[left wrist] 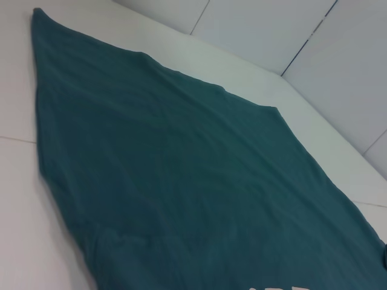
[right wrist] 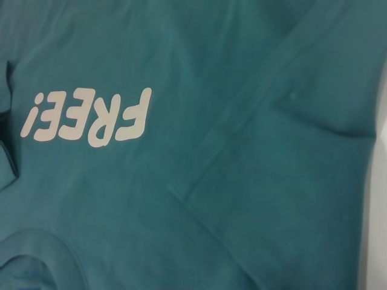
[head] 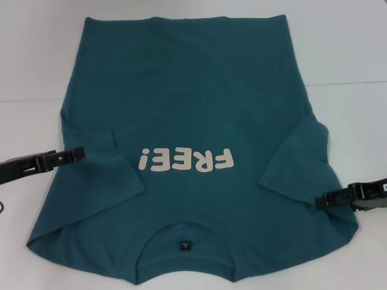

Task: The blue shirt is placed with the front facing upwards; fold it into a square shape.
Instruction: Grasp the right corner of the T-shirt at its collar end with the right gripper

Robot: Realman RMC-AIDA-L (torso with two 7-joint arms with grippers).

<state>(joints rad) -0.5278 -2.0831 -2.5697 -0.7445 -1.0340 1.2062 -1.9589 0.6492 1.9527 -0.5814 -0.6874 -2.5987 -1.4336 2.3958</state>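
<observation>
The blue shirt [head: 181,90] lies flat on the white table, front up, collar toward me and hem at the far side. Its cream "FREE!" lettering [head: 185,160] crosses the chest, and a small dark neck label [head: 184,244] sits inside the collar. Both sleeves lie folded in over the body; the right sleeve [head: 302,163] shows clearly. My left gripper [head: 78,153] is at the shirt's left edge, level with the lettering. My right gripper [head: 320,201] is at the right edge, near the shoulder. The left wrist view shows the plain lower shirt [left wrist: 181,169]. The right wrist view shows lettering [right wrist: 91,118] and sleeve [right wrist: 290,199].
A white table [head: 351,48] surrounds the shirt, with bare strips on the left, the right and beyond the hem. Pale wall panels [left wrist: 272,30] rise behind the table's far edge.
</observation>
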